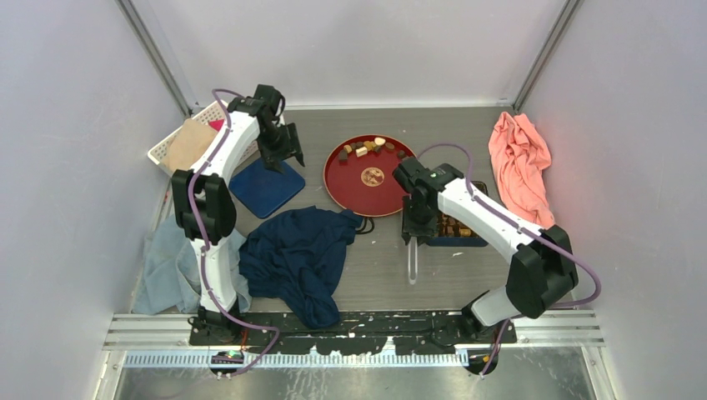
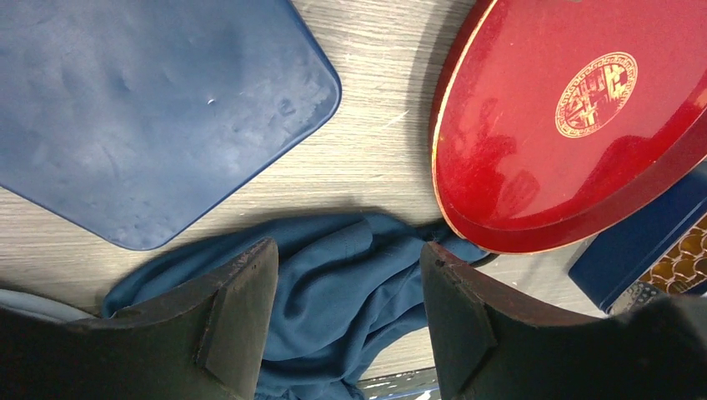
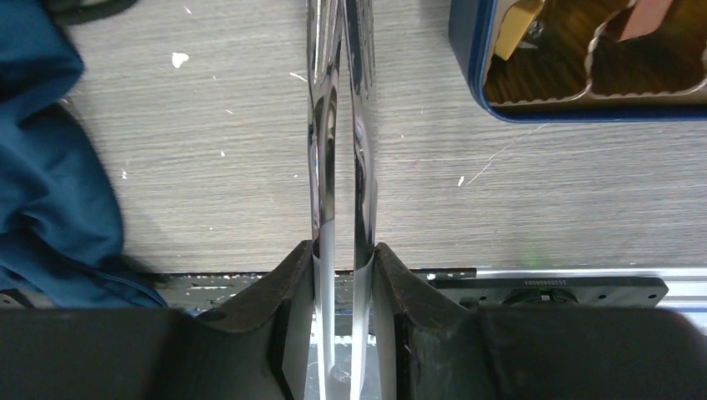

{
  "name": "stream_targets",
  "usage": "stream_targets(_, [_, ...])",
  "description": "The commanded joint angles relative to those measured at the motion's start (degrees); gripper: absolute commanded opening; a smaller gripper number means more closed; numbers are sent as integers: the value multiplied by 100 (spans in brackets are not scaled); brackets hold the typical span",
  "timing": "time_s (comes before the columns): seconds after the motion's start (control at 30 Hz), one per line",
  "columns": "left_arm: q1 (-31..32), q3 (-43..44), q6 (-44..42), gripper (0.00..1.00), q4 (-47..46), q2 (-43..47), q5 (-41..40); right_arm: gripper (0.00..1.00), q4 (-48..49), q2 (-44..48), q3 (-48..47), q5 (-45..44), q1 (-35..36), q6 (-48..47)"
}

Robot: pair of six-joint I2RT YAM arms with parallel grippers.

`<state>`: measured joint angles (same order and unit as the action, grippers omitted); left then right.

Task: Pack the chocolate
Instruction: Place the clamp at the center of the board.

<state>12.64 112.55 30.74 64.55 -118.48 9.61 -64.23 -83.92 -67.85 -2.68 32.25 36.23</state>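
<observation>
My right gripper (image 3: 342, 254) is clamped on tongs (image 3: 338, 125), with the box (image 3: 467, 50) ahead to its right. My left gripper (image 2: 348, 250) hangs wide open and empty over the cloth (image 2: 325, 333). The chocolate (image 1: 367, 147) lies on the tray (image 1: 346, 187), ahead to its right.

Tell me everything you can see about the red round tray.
The red round tray is glossy, lacquer-like, with a thin gold line round its rim and a gold emblem at its centre. It lies flat on the table, between the blue lid and the navy box. Chocolate pieces cluster along its far side; the rest is bare. The dark blue cloth reaches its near edge.
</observation>
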Motion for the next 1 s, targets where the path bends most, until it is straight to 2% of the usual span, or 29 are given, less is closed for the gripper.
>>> stream_targets(0.0, [19, -152, -139, 64, -123, 468, -82, 18, 323, 84, 219, 107, 189, 82])
stream_targets(0.27, [19, -873, -216, 64, -430, 943, -38, 19, 433, 270, 668, -167, 879, 124])
stream_targets(0.53, [23, -1094, -175, 64, -582, 1141, -216, 19, 806, -59, 730, -368, 1323, -22])
stream_targets(0.73, [28, -1214, 8, 64, -659, 1186, -158, 29, 1152, -473, 748, -314, 1431, -319])
stream_targets(0.97, [28, -793, 122, 65, -196, 934, -557, 52, 1772, -841, 886, -395, 1426, -350])
